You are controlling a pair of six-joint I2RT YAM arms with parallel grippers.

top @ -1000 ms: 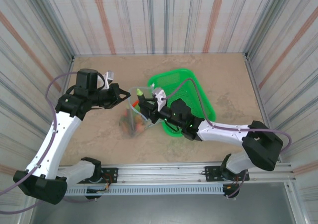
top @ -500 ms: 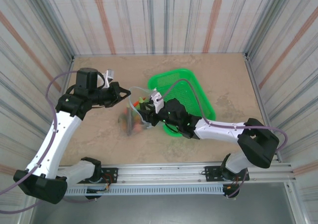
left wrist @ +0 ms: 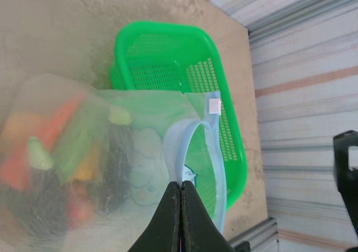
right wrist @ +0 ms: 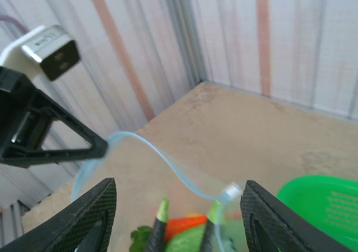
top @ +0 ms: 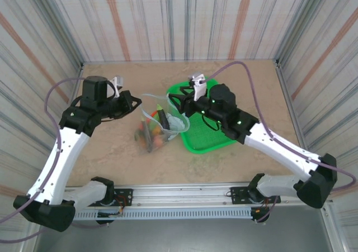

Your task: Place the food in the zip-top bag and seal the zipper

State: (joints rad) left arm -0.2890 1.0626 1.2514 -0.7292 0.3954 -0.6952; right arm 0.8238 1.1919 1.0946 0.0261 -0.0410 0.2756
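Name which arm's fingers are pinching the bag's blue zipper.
The left arm's fingers, shut on the zipper; the right arm's fingers stand wide apart, gripping nothing.

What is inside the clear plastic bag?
Inside the bag: an orange carrot, a green piece, a yellow piece, a red piece and dark long pieces. The cloudy plastic and the pile hide whatever lies underneath.

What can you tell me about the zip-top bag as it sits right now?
The zip-top bag is clear, floppy plastic with pale-blue prints and a light-blue zipper along its mouth. The mouth gapes open, unsealed. It rests on the table next to the green basket, holding food: orange, green, red and dark pieces. The left gripper is shut on the zipper, holding that edge up.
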